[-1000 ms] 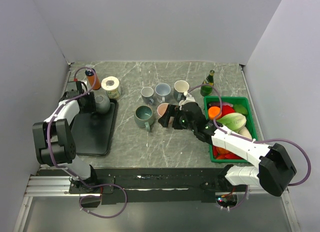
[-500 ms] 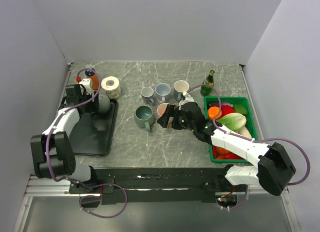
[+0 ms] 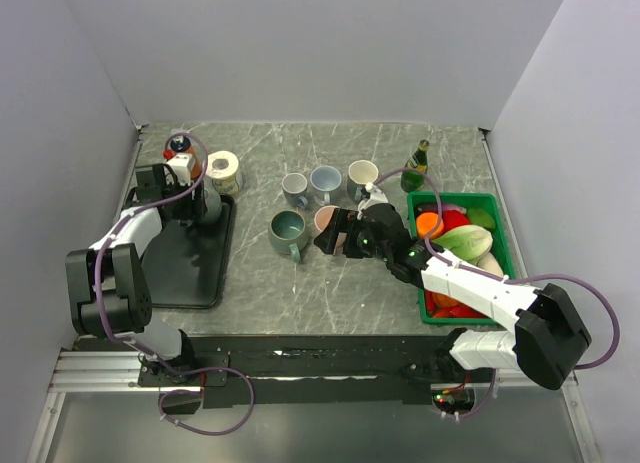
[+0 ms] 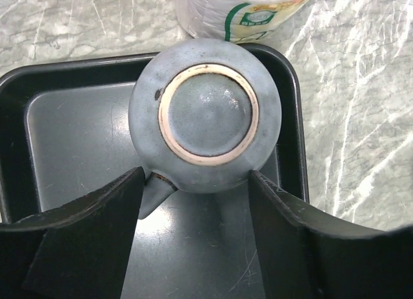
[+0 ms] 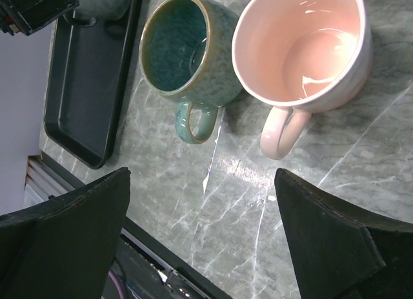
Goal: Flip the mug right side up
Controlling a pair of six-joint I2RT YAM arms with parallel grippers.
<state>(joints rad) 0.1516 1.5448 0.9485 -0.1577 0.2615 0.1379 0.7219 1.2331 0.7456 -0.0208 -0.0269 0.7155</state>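
- The grey mug (image 4: 205,115) stood base-up in a corner of the black tray (image 4: 77,124).
- The left gripper (image 4: 197,177) hung above it, jaws spread and flanking the body, holding nothing, apparently set for a side grasp.
- The right gripper (image 5: 201,176) was open and empty, near the teal mug (image 5: 181,50).

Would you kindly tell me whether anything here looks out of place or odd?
Yes: the grey mug in the black tray is upside down, base ring facing up, whereas the teal mug and pink mug stand open side up.
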